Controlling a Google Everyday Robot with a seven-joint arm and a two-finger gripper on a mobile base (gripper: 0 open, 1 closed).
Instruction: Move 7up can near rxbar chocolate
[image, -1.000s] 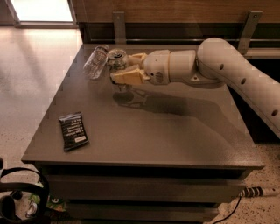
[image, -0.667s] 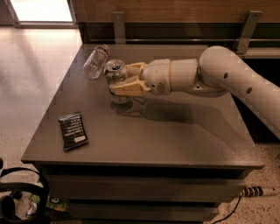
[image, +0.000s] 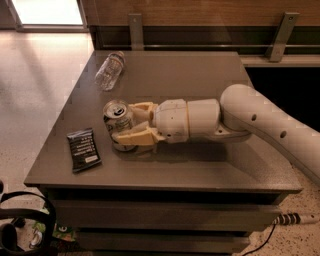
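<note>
Gripper (image: 126, 125) is shut tight on the upright 7up can (image: 115, 116), low over the table (image: 200, 75), with the rxbar chocolate (image: 83, 149) flat just beyond it, away from the arm.

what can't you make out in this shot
- 7up can label: camera view, partly covered by the gripper, jaws closed around it beside the rxbar chocolate.
- Can's base, resting or lifted: hard to tell against its shadow.
- Rxbar text: too small.
- Rest of the arm: cut off by the right edge.
</note>
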